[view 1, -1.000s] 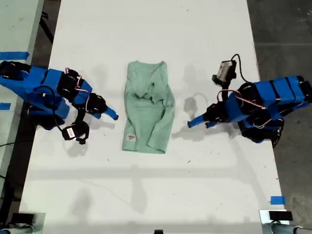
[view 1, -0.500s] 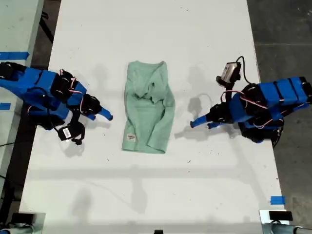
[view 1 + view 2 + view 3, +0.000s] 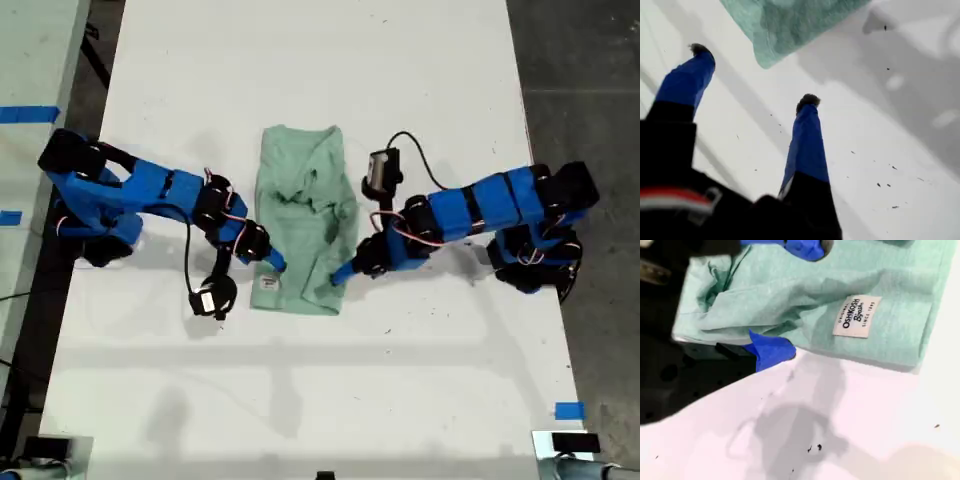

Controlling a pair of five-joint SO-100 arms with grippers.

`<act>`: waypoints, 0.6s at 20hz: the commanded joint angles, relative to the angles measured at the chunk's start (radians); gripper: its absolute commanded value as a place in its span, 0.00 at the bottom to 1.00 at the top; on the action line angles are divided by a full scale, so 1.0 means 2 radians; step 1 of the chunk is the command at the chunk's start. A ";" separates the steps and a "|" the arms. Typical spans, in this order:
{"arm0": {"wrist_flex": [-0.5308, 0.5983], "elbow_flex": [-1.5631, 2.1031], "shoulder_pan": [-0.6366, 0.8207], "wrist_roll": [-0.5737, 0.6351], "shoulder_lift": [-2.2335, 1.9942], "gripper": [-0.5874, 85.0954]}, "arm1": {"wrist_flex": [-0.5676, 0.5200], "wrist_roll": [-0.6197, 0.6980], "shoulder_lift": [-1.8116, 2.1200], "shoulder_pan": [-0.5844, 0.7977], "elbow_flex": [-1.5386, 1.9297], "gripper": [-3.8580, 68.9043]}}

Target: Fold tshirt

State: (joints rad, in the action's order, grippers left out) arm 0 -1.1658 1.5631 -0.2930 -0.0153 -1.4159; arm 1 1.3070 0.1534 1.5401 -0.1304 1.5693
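The pale mint-green tshirt [image 3: 300, 215] lies folded lengthwise into a narrow strip in the middle of the white table [image 3: 300, 400]. Its white label [image 3: 267, 283] sits at the near corner on the exterior view's left. My second gripper [image 3: 275, 263] reaches in from the exterior view's left and stands open at that hem. In the second wrist view one finger [image 3: 807, 247] is over the tshirt [image 3: 790, 285] and the other [image 3: 772, 351] is at its edge, close to the label [image 3: 856, 316]. My first gripper [image 3: 342, 273] comes from the exterior view's right, open [image 3: 754, 75], just short of the tshirt's corner [image 3: 790, 25].
Blue tape marks lie at the table's edges [image 3: 568, 410] and on a side surface [image 3: 28, 113]. Dark floor [image 3: 580, 80] borders the table on the exterior view's right. A small camera on a cable [image 3: 210, 298] hangs beside the second arm.
Both arms have swung in from the table's sides to the tshirt's near hem corners. The tshirt itself has not moved.
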 commanded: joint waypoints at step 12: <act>0.021 -0.158 -0.025 -0.041 0.183 0.22 | -0.002 0.012 -0.270 0.007 -0.243 0.45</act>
State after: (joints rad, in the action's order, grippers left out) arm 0 -1.1351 1.2993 -0.3114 -0.0828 -1.0462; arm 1 1.3070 0.1718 1.0063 -0.1273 1.1735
